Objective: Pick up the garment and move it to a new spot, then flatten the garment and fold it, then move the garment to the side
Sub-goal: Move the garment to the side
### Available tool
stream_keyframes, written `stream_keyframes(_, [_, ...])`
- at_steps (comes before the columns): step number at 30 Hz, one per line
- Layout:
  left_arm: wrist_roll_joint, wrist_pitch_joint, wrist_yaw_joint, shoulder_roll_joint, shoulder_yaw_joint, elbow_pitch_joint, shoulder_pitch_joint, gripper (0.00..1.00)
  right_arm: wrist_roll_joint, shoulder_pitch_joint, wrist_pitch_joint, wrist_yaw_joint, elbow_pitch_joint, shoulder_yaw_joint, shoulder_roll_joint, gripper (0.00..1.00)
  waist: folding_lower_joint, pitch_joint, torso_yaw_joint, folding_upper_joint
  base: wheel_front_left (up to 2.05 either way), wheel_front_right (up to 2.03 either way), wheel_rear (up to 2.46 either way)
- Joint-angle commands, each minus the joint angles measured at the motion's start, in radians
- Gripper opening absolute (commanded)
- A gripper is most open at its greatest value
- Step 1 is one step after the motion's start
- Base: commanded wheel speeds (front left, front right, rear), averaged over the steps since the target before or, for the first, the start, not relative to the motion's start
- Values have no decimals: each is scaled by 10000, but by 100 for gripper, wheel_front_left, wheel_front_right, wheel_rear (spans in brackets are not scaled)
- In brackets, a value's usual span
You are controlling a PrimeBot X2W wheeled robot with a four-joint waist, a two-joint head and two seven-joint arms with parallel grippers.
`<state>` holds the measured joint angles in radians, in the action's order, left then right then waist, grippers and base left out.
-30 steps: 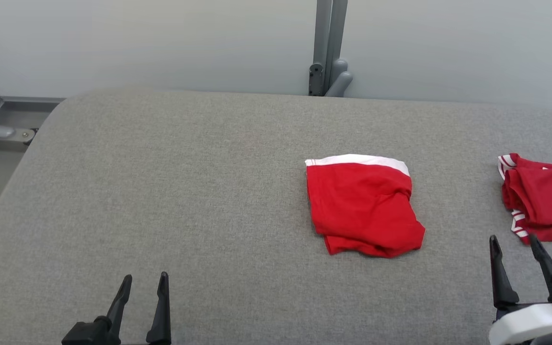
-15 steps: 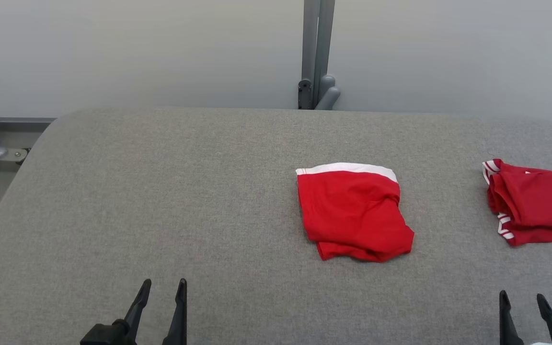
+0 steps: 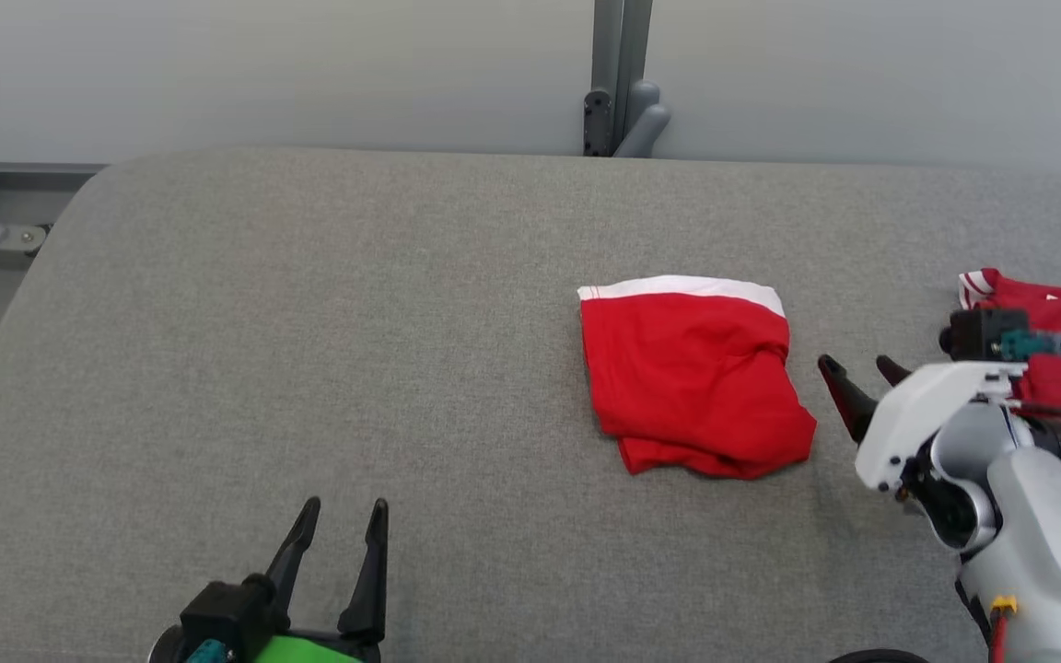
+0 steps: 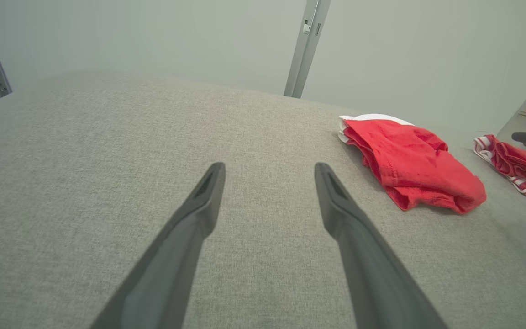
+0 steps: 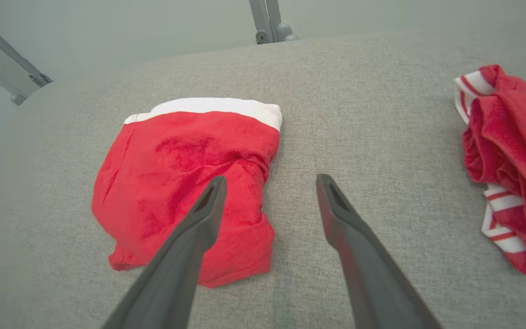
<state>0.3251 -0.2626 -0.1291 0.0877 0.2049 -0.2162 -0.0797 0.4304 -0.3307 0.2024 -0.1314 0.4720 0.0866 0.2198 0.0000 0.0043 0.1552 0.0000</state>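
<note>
Table (image 3: 309, 322): grey fabric.
Garment (image 3: 692, 378): red, folded, right of centre.
L gripper (image 3: 343, 506): open, front edge.
R gripper (image 3: 855, 365): open, beside garment.

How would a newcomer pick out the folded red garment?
On the grey table, look just right of centre, below the far post. That folded garment has one solid white band; the other garment further right has striped trim.
</note>
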Motion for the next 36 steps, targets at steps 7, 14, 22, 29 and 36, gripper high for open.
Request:
stream_keyframes(7, [271,-22,-26,-44,576,-124,954,100,673,-1969,2274,9,1229,385,352,100,0,1198,668,0,0,0,0])
stream_keyframes(14, [311,-22,-27,-68,679,-181,1387,100,1341,-2702,2532,9,2655,205,90,100,0,1579,1044,0,0,0,0])
stream_keyframes(22, [275,-21,-27,-27,665,-188,1499,100,2271,-3006,2826,10,3894,29,-261,100,0,1689,873,0,0,0,0])
stream_keyframes(29, [308,-21,-27,-20,633,-135,1639,100,3069,-3437,2767,10,3294,672,234,0,0,1755,363,0,0,0,0])
stream_keyframes(36, [402,-22,-27,-56,548,-73,1731,100,3174,-4300,3545,10,2289,1412,1373,0,0,1827,-199,0,0,0,0])
